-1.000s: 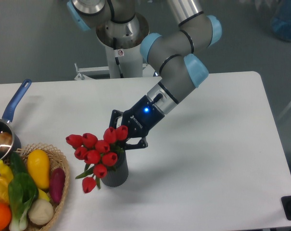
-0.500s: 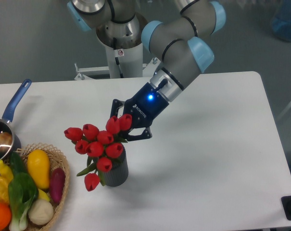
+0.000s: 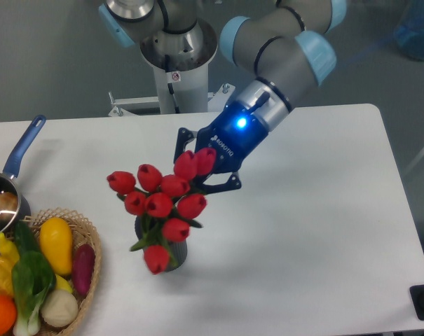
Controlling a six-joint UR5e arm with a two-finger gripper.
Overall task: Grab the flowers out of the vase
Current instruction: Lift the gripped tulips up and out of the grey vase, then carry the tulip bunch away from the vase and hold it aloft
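Note:
The flowers (image 3: pixel 162 203), a bunch of red tulip buds with green stems and leaves, hang tilted over the vase (image 3: pixel 179 253). The vase is short, dark grey and mostly hidden behind the buds. It stands on the white table in front of centre-left. My gripper (image 3: pixel 200 166) comes in from the upper right and is shut on the top right of the bunch, with two buds showing between its black fingers (image 3: pixel 229 185). The lowest bud and leaves still overlap the vase's front. I cannot tell whether the stems are still inside it.
A wicker basket (image 3: pixel 92 241) with a yellow squash, a purple vegetable, greens and an orange sits at the front left. A steel saucepan with a blue handle (image 3: pixel 24 145) is at the left edge. The robot's base column (image 3: pixel 176 77) stands behind the table.
My gripper has moved up and to the right with the flowers in it. The bunch has risen and shifted right over the vase. The vase has stayed in place.

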